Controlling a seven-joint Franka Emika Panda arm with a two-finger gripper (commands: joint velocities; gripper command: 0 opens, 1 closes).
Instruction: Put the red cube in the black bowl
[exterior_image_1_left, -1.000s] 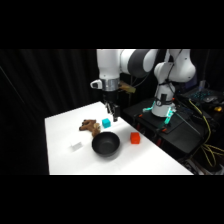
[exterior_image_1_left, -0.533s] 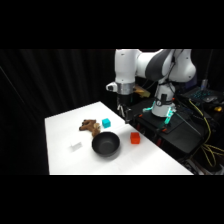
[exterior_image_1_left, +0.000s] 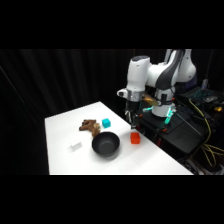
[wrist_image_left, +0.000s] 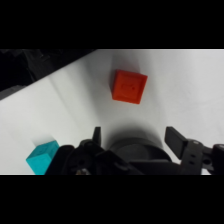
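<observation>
Two things matter most from the side: the red cube (exterior_image_1_left: 134, 138) and the black bowl (exterior_image_1_left: 105, 144), which sit near each other on the white table (exterior_image_1_left: 65, 125), apart, with the bowl empty. The gripper (exterior_image_1_left: 130, 118) hangs above the cube, clear of it, and from this angle it seems set a little toward the table's far side of the cube. A cyan cube (exterior_image_1_left: 106, 122) and a brown lumpy object (exterior_image_1_left: 89, 126) lie beyond the bowl, and a small white block (exterior_image_1_left: 76, 145) rests well off to the other side of the bowl.

From the wrist, the fingers (wrist_image_left: 177, 140) stand spread with nothing between them. The red cube (wrist_image_left: 129, 86) lies ahead of the fingertips, not yet in the gap, and its faces are turned a little against the line across the fingers. The cyan cube (wrist_image_left: 43, 156) sits outside one finger, off to the side.

The risk I see is a straight drop from here. The fingers would land short of the cube, or one tip would catch its top edge and knock it away. With the cube skewed, closing on its corners could make it twist or pop out. A later carry could also clip the bowl's rim and shove the bowl.
</observation>
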